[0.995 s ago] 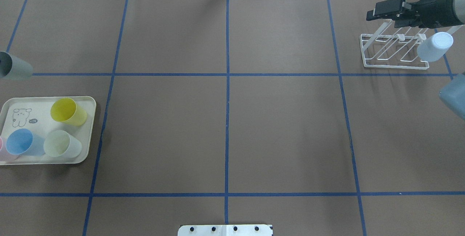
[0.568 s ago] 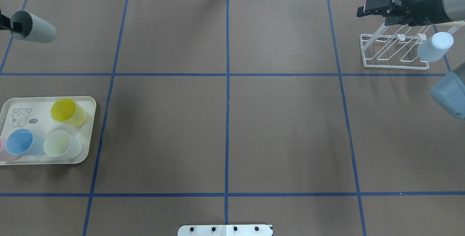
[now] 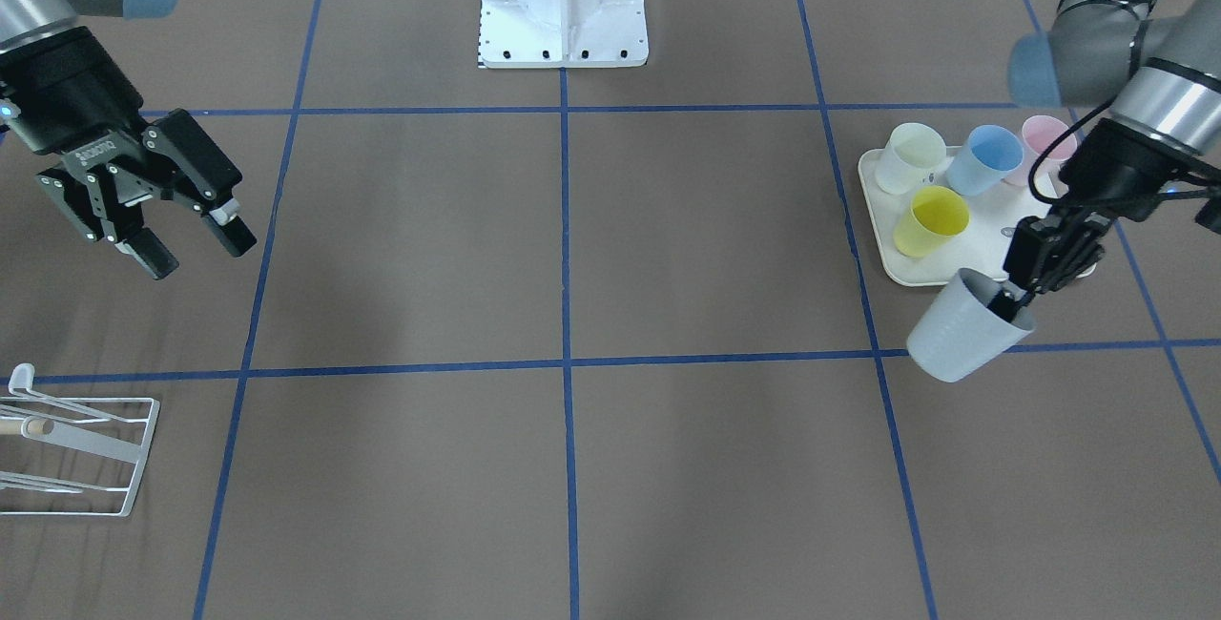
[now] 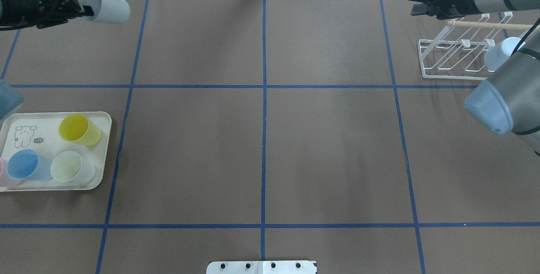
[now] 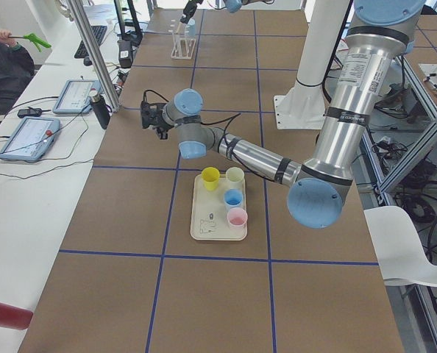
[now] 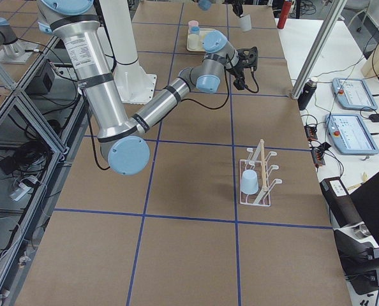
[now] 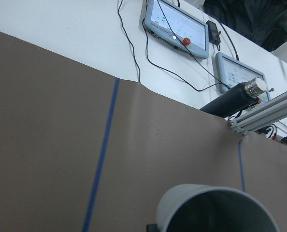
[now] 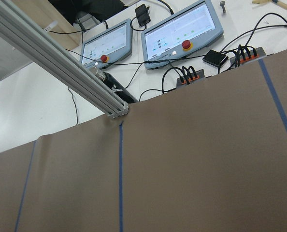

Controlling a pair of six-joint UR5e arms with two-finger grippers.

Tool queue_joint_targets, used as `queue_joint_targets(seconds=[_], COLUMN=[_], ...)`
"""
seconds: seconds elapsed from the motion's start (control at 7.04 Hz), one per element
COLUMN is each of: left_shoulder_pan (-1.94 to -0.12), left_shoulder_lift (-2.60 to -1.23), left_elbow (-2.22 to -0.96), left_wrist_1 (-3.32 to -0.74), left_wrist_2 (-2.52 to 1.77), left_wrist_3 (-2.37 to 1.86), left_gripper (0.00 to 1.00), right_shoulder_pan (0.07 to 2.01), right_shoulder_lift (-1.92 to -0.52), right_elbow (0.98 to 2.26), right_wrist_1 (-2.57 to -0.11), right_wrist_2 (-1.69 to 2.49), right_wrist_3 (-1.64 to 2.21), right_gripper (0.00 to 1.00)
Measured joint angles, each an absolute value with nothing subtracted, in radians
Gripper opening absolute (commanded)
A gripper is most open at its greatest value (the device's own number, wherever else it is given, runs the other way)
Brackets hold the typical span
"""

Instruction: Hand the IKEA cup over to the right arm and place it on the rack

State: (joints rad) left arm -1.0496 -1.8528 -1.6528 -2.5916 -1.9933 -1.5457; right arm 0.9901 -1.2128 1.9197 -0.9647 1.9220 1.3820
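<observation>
My left gripper (image 4: 84, 11) is shut on the rim of a pale grey IKEA cup (image 4: 104, 9), held sideways above the far left of the table with its base pointing toward the middle. In the front-facing view the cup (image 3: 957, 329) hangs in front of the tray, one finger inside its mouth. Its rim (image 7: 216, 208) fills the bottom of the left wrist view. My right gripper (image 3: 198, 253) is open and empty, above the table left of the white wire rack (image 4: 453, 61). A pale blue cup (image 4: 498, 55) sits upside down on the rack.
A cream tray (image 4: 46, 124) at the left edge holds a yellow cup (image 4: 78, 129), a blue cup (image 4: 25, 165), a pale green cup (image 4: 69, 167) and a pink cup (image 3: 1045, 138). The right arm's elbow (image 4: 502, 101) hangs over the rack's near side.
My left gripper has carried the grey cup away from the tray, to the far side and inward. My right gripper has moved off the rack toward the table's middle, still open.
</observation>
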Motion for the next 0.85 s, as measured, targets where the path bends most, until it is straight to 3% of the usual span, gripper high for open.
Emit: queue_joint_targets(seconds=[0.43,0.85], left_shoulder_pan=[-0.923,-0.742], left_shoulder_lift=[-1.934,-2.046], left_elbow=[-1.642,-1.603], left_wrist_1=[-2.771,-2.966], left_wrist_2=[-1.851,-1.615], left_wrist_3=[-1.929,-2.201], left_gripper=[0.0,0.0], right_shoulder_pan=[0.904,0.819], right_shoulder_lift=[-1.204,-1.171], right_elbow=[1.849,1.832], right_wrist_1=[-0.691,-0.586], right_wrist_2=[1.778,1.635], right_wrist_3=[1.657,1.812], right_gripper=[1.0,1.0])
